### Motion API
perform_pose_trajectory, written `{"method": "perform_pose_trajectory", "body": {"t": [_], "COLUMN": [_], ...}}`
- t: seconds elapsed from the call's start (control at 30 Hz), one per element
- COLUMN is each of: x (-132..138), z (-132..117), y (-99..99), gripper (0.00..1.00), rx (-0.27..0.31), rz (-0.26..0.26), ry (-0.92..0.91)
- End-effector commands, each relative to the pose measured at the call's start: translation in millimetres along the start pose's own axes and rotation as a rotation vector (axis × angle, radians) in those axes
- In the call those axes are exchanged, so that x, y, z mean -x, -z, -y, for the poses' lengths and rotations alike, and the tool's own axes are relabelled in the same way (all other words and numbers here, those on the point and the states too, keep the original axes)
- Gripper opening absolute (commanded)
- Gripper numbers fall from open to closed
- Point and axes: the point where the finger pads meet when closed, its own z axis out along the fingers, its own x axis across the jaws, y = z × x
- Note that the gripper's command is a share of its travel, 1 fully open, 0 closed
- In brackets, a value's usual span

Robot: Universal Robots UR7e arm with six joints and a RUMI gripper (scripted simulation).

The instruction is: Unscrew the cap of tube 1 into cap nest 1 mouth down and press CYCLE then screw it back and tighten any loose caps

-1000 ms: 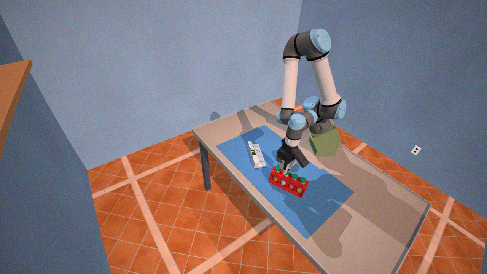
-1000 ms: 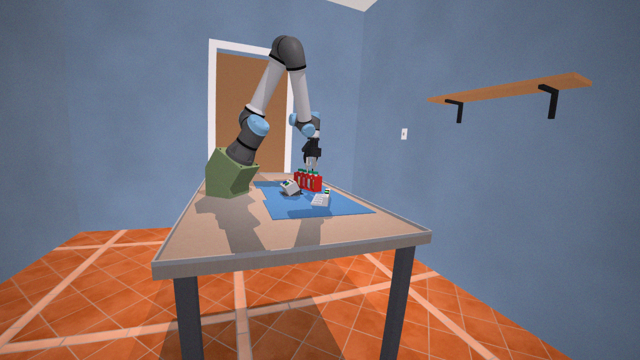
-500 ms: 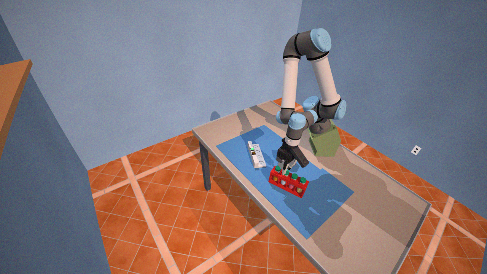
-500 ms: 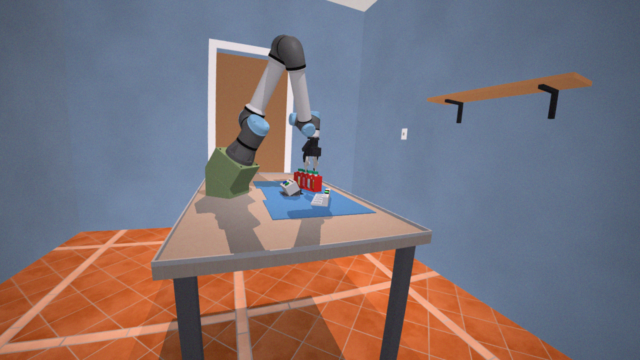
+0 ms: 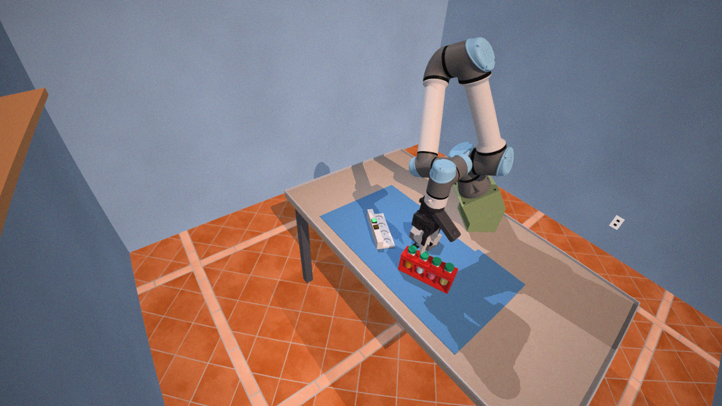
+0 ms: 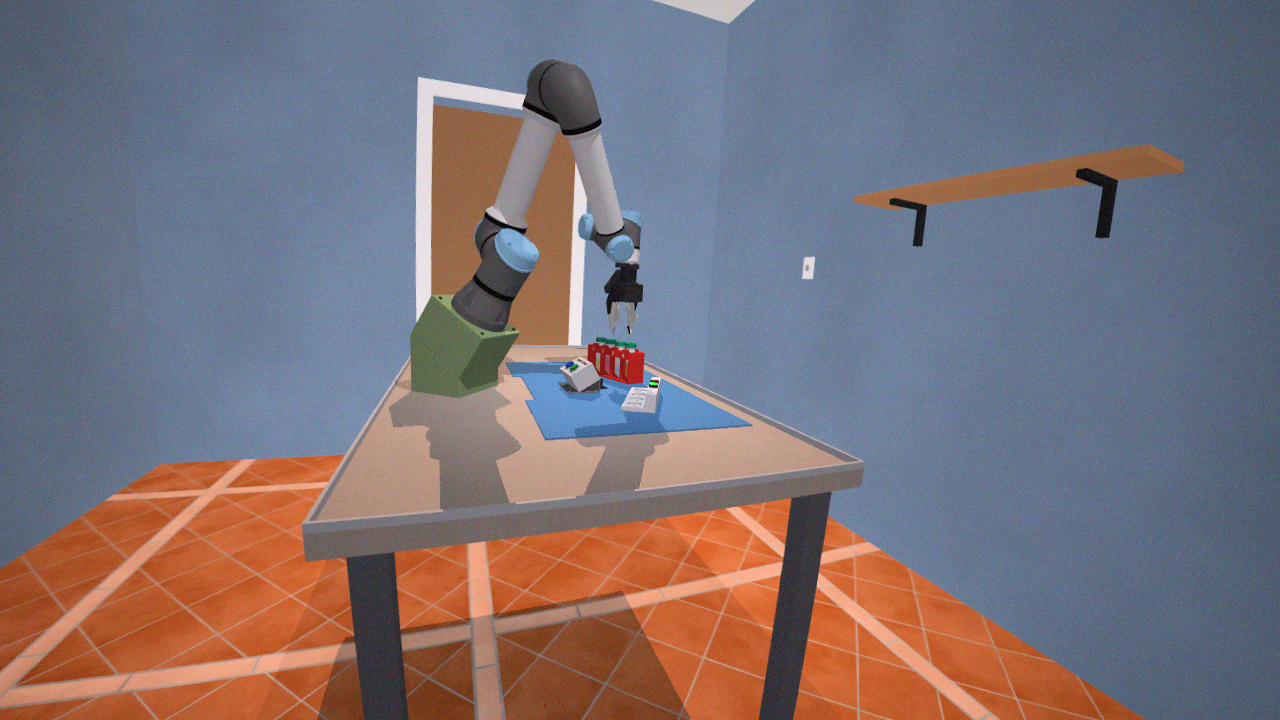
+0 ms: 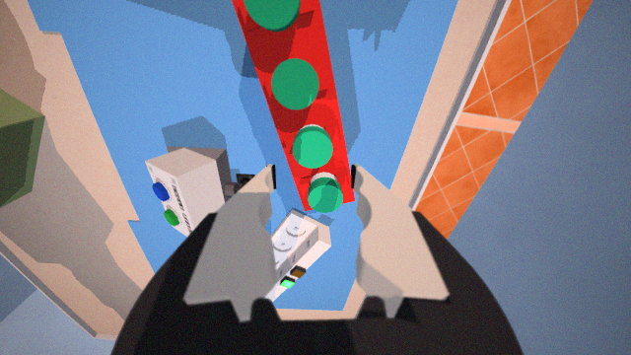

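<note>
A blue mat (image 5: 444, 303) is laid across the worktop (image 5: 565, 303), toward its far edge. The claw (image 7: 314, 178) is held part open, empty, above the red rack (image 5: 427, 267).

In the wrist view the red decapping station (image 7: 276, 44) runs out of the frame at the top, and its farthest green cap (image 7: 272, 12) is cut by the top edge. The left finger (image 7: 237, 242) of the gripper (image 7: 313, 177) hides part of the white cap tray (image 7: 311, 237). In the top view the key housing is hidden behind the gripper (image 5: 425, 241).
</note>
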Motion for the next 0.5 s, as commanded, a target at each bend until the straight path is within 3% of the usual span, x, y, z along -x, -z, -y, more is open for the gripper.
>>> {"method": "perform_pose_trajectory", "body": {"t": [0.0, 0.1, 0.2, 0.4, 0.47], "x": [0, 0, -6, -12, -13], "z": [0, 0, -24, -48, -50], "y": [10.2, 10.2, 10.3, 10.3, 10.3], "gripper": [0.35, 0.35, 0.35, 0.35, 0.35], "rx": [0.0, 0.0, 0.0, 0.0, 0.0], "rz": [0.001, 0.001, 0.001, 0.001, 0.001], "ry": [-0.001, -0.001, 0.25, 0.488, 0.488]}}
